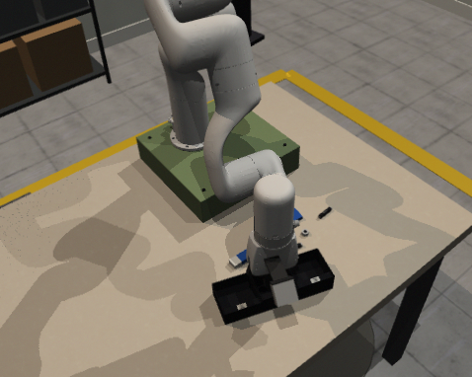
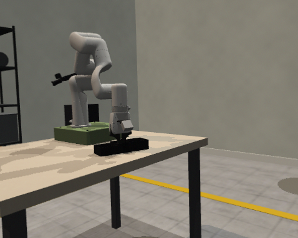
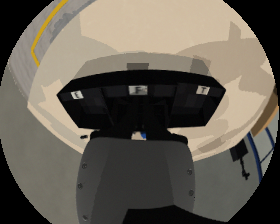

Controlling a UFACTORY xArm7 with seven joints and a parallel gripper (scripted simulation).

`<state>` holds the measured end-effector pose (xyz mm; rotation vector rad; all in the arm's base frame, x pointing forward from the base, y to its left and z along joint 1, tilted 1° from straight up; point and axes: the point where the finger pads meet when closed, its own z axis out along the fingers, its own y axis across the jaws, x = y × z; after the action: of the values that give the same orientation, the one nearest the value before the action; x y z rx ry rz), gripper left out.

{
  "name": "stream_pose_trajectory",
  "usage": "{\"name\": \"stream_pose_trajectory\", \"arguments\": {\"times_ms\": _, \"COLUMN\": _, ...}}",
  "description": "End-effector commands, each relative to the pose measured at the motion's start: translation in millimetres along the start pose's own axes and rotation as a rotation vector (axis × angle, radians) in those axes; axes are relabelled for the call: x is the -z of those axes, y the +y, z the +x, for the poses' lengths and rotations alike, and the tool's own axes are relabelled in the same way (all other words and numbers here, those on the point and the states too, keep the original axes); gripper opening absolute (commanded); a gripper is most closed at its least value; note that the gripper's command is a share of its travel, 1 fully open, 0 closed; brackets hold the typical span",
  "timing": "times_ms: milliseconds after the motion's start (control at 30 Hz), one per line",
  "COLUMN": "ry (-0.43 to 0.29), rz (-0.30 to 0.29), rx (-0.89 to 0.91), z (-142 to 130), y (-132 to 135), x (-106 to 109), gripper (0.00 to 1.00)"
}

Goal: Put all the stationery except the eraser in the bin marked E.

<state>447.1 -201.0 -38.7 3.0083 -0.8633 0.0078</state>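
Observation:
The black bin marked E (image 1: 325, 288) (image 3: 66, 103) is at the right end of the bin row in the top view and at the left in the wrist view. Its dark inside shows nothing I can make out. My gripper (image 2: 122, 142) (image 3: 140, 102) points down at the middle bin marked F, its fingers close together. I see nothing between them, though the tips are dark and partly hidden. Behind the bins lie a white-and-blue block (image 1: 238, 259), a blue item (image 1: 298, 215) partly behind the arm, a black stick-like item (image 1: 325, 213) and a small metal nut-like item (image 1: 305, 232).
The bin marked T (image 1: 241, 315) (image 3: 215, 102) is at the other end of the row. A small dark item (image 1: 299, 246) lies close behind the bins. The green base block (image 1: 174, 187) (image 2: 71, 136) stands farther back. The table edge (image 1: 379, 305) runs beyond the bins.

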Motion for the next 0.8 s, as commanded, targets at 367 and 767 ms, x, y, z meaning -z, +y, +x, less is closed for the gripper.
{"name": "stream_pose_trajectory", "arguments": {"times_ms": 367, "ry": 0.004, "rz": 0.001, "rx": 0.0, "z": 1.7, "y": -0.2, "x": 10.9, "gripper": 0.07}}
{"name": "stream_pose_trajectory", "arguments": {"times_ms": 767, "ry": 0.004, "rz": 0.001, "rx": 0.0, "z": 1.7, "y": -0.2, "x": 25.6, "gripper": 0.07}}
